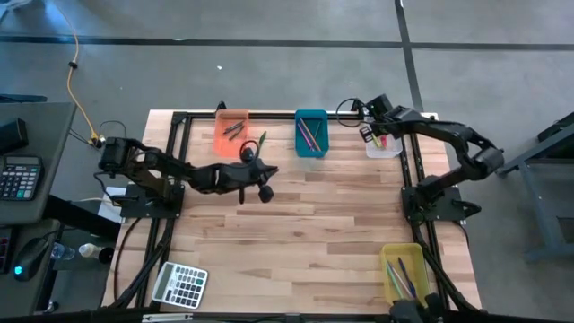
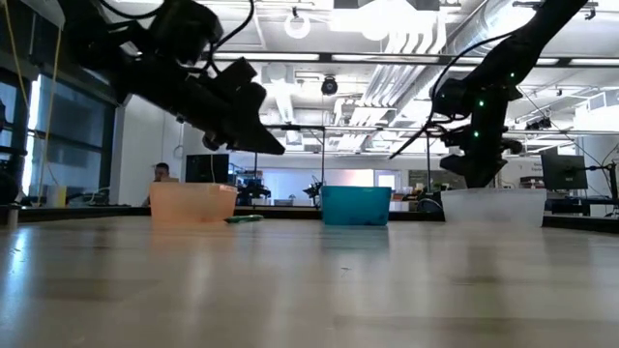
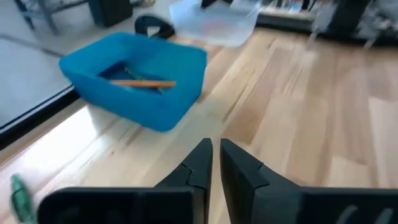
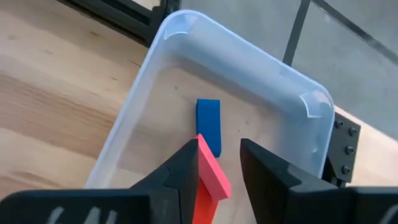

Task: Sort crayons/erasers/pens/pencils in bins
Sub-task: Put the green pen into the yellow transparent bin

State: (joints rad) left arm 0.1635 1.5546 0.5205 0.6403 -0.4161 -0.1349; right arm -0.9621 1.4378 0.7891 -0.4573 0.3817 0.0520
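Note:
My right gripper (image 4: 219, 149) hangs open over the clear whitish bin (image 4: 144, 81) at the table's far right, with a red eraser (image 4: 208, 177) below its fingers. A blue eraser (image 4: 208, 124) lies flat on that bin's floor. My left gripper (image 3: 214, 158) hovers shut and empty above the bare table (image 1: 260, 175), near the orange bin (image 1: 231, 130) and the teal bin (image 3: 143, 74), which holds pencils. A green stick (image 1: 262, 142) lies on the table beside the orange bin. The red eraser is still in the bin, below my right fingertips. The fingers slant down from above the bin. The eraser is tilted; whether it rests on the bin's floor, I cannot tell.
A yellow bin (image 1: 404, 272) with several sticks stands at the near right corner. A grey calculator (image 1: 179, 285) lies at the near left. The black frame rails (image 1: 413, 170) run along the table's sides. The middle of the table is bare wood.

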